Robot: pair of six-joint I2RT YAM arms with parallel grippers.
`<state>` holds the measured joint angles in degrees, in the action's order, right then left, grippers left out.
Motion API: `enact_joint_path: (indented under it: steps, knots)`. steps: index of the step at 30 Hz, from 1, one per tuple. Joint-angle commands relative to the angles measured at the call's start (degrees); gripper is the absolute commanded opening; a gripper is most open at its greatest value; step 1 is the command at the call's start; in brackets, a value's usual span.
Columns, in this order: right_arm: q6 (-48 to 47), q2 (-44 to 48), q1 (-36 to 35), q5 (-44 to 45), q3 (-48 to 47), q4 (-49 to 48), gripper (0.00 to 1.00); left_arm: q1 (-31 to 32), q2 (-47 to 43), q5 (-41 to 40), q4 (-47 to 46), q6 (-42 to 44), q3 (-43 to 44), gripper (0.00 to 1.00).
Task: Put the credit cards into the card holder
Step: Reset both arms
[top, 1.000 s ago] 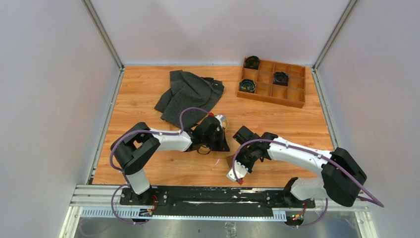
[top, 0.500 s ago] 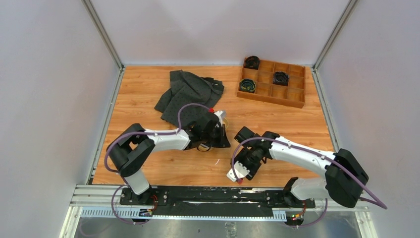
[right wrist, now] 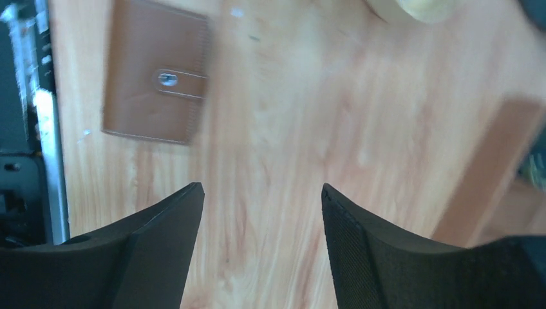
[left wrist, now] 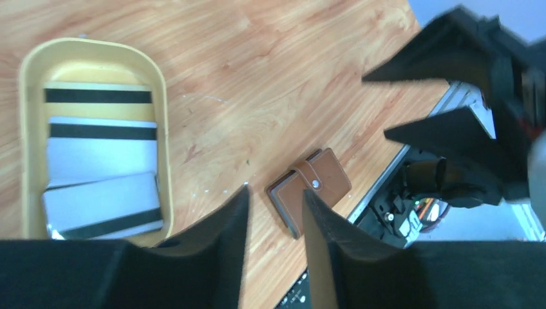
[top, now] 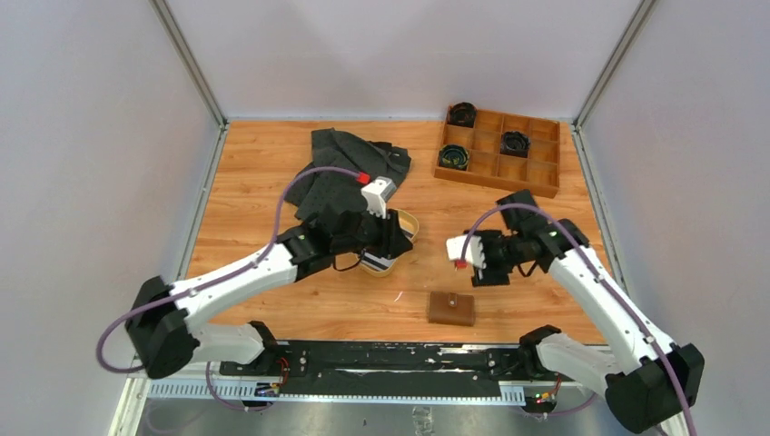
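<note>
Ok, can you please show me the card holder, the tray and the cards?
card holder (top: 451, 308), top view, middle of its closed cover.
tray (left wrist: 163, 122), left wrist view, its right rim.
cards (left wrist: 103, 158), left wrist view, white face of the middle card.

Top view is bright with even, diffuse light from above, only soft short shadows under the arms on the table (top: 254, 182), sharp except for the slightly blurred arms, walls tinted faintly lilac. Left wrist view is crisp on the credit cards (left wrist: 103, 154), but the left gripper (left wrist: 275, 193) up close reads as flat underexposed black with soft edges. Right wrist view is smeared by motion blur: card holder (right wrist: 158, 80) fuzzy, wood pale and washed out, tray (right wrist: 418, 8) rim nearly blown out at the top.
</note>
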<state>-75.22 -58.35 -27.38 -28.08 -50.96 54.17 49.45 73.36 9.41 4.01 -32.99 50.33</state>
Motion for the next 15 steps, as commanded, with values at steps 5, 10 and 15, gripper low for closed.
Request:
enact_joint_path:
  steps: [5, 10, 15]
  knots:
    - [28.53, 3.18, 31.09, -14.92, -15.34, 0.27, 0.93, -0.36, -26.44, -17.48, 20.80, 14.22, 4.00, 0.91]
    - [54.18, 3.21, 38.39, -12.29, -20.08, -6.38, 1.00, -0.69, -38.60, -25.15, 26.83, 15.42, 6.08, 1.00]
    - [58.41, 8.16, 38.65, -12.55, -21.81, -8.31, 1.00, -0.67, -42.21, -27.36, 34.20, 16.51, 9.86, 1.00]
